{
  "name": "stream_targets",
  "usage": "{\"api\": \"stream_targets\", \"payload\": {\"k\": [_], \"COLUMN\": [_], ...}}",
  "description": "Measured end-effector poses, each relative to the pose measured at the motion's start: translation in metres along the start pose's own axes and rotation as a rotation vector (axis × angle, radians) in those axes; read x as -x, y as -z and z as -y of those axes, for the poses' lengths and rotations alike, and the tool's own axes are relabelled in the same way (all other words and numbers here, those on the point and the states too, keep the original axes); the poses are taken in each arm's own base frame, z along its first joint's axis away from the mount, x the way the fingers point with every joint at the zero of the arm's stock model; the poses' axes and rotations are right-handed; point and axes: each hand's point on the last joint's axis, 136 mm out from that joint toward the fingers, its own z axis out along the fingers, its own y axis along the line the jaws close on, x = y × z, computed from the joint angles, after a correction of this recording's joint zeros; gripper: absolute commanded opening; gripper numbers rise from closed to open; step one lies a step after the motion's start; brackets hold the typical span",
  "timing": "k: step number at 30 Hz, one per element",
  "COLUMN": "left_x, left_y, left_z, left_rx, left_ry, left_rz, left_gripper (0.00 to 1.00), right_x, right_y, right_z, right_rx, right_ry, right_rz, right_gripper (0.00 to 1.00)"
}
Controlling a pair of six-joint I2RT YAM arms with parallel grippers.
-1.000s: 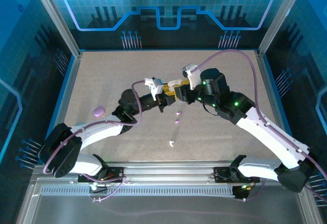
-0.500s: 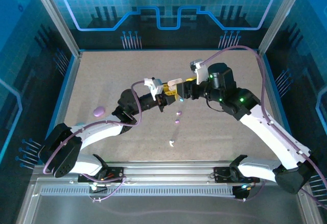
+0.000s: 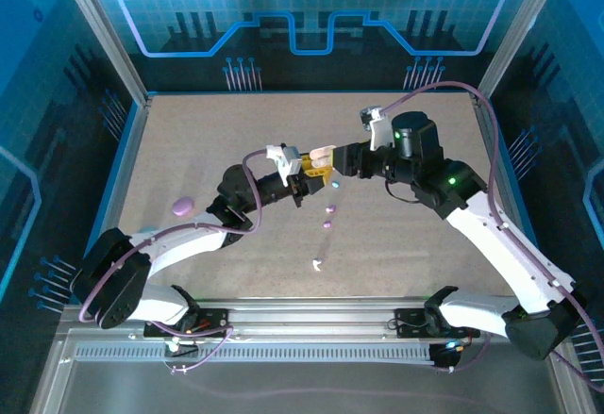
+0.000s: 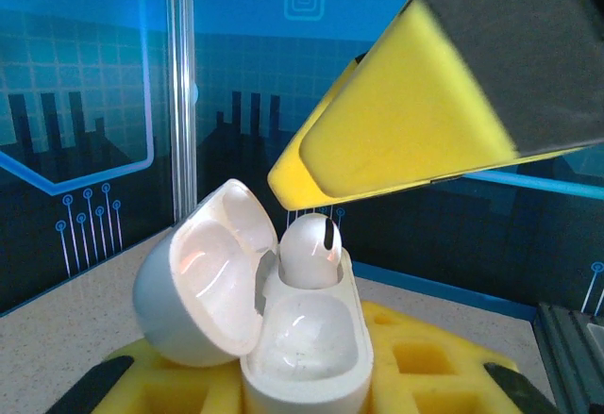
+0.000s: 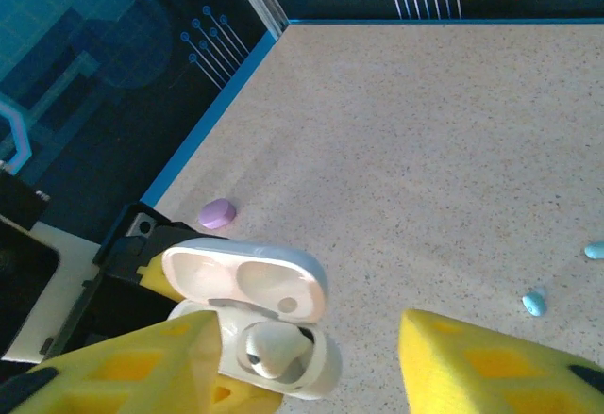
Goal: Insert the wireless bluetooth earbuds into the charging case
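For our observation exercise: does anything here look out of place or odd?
The open white plastic charging case holds one glossy white earbud, its other well empty. A second white earbud lies loose on the speckled table, apart from the case.

- White charging case [image 4: 307,367]: glossy, with its lid [image 4: 203,287] swung open to one side. It is held clear of the worktop [image 3: 189,150] in the left gripper [image 4: 302,386].
- Seated white earbud [image 4: 311,249]: sits in the case's far socket, rounded head showing. The near socket is empty.
- Loose white earbud [image 3: 318,264]: lies on the worktop toward the near edge.
- Purple earbuds [image 3: 330,209]: two, close together, between the case and the loose white earbud.
- Teal earbuds [image 5: 534,304]: two, loose, near each other but not touching.
- Purple case [image 3: 182,207]: pebble-shaped and closed, well apart to the left.
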Motion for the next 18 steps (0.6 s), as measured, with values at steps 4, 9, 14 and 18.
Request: {"api": "stream_targets", "payload": {"k": [4,9,14,18], "left_x": [0.001,-0.002,-0.004,-0.005], "left_y": [0.001,0.001,0.001,0.001], "left_z": [0.0,0.001,0.001,0.001], "left_rx": [0.0,-0.002,-0.006,-0.006], "left_ry": [-0.003,0.0,0.0,0.001], "left_rz": [0.0,-0.011,-0.017,-0.019], "left_gripper": [0.23,0.23,0.23,0.23], "right_x": [-0.004,-0.005,-0.009,-0.01], "right_y": [-0.002,-0.011,-0.018,-0.018], "right_z": [0.003,0.002,0.002,0.002], "right_rx": [-0.001,0.016,0.03,0.028], "right_ry": [-0.018,-0.029,-0.037,-0.038], "right_rz": [-0.022,-0.049,-0.079,-0.083], "right_gripper": [0.46,0.45,0.45,0.5]}}
